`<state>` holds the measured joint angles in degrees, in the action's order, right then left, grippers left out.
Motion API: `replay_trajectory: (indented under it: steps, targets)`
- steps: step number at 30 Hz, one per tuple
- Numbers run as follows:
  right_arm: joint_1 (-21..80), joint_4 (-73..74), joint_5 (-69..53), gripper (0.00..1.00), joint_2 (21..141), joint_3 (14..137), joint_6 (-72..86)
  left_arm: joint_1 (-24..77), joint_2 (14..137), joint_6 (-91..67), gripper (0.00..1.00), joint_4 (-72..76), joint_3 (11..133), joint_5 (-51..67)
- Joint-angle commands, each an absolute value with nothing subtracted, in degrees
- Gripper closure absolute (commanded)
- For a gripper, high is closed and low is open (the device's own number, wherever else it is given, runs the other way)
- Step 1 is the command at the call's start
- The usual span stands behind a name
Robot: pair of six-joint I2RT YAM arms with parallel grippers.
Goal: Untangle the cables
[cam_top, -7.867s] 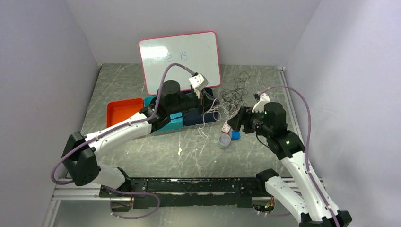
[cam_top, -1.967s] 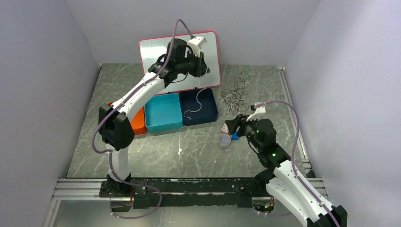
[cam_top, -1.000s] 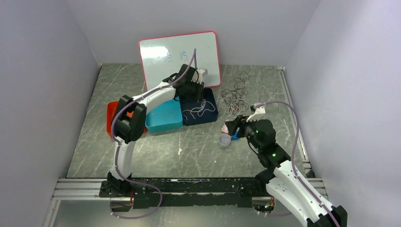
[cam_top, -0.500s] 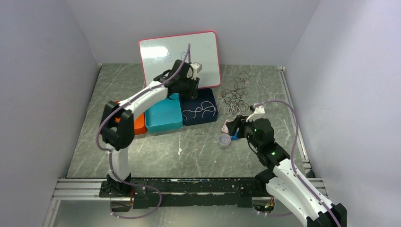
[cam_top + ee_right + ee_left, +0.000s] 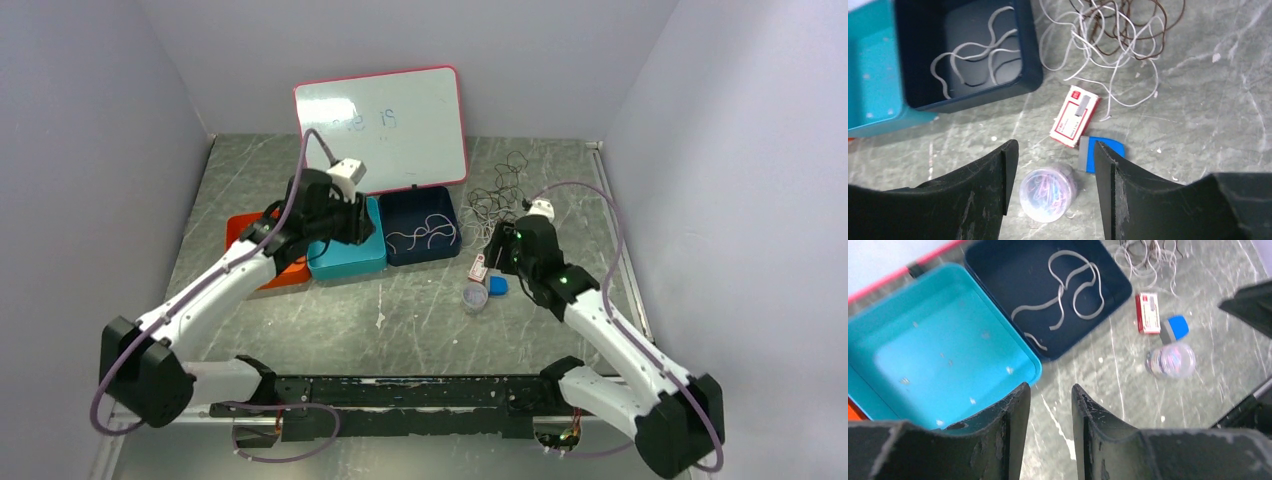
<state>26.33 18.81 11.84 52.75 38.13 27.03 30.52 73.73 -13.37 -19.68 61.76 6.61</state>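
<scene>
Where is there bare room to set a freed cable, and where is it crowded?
Free: the teal bin, bare inside, and the table stretch between the bins and its near edge. Crowded: the strip right of the navy bin, where staple box, blue block and clip jar lie beside the cable tangle.

We find a grey, marbled table (image 5: 400, 320). At its far edge a whiteboard (image 5: 385, 130) stands upright. In front of it an orange tray (image 5: 245, 228), a teal tray (image 5: 350, 255) and a navy tray (image 5: 415, 208) sit side by side. Right of the navy tray, white and dark cables (image 5: 490, 205) lie tangled on the bare surface. Nearer the arms lie a red-and-white box (image 5: 478, 267), a blue block (image 5: 497, 285) just beside it, and a clear round container (image 5: 475, 298).
</scene>
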Motion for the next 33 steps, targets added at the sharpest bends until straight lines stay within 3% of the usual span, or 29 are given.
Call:
replay_trajectory:
  steps: [1, 9, 20, 25, 31, 33]
  targets:
    - [24.3, 22.0, 11.6, 0.40, 60.7, 42.6, 26.6, 30.7, 66.6, -16.9, 0.59, -14.9, 52.9, 12.2]
    - [17.6, 19.7, 7.2, 0.48, 73.9, 47.5, 25.7, 30.6, 58.5, -23.5, 0.64, -12.7, 44.5, 15.4]
    - [15.9, 17.0, 8.0, 0.62, 81.2, 48.2, 25.3, 30.8, 57.9, -22.9, 0.67, -12.4, 44.1, 18.6]
    - [15.9, 17.6, 8.7, 0.75, 80.5, 47.8, 24.4, 30.7, 57.9, -23.2, 0.67, -12.4, 44.0, 17.7]
    - [15.8, 19.2, 9.9, 1.00, 72.7, 47.1, 23.6, 30.8, 57.3, -24.1, 0.68, -9.7, 43.2, 18.5]
    - [15.9, 20.2, 9.4, 1.00, 69.4, 47.6, 23.3, 30.6, 57.4, -23.7, 0.68, -8.6, 43.2, 19.4]
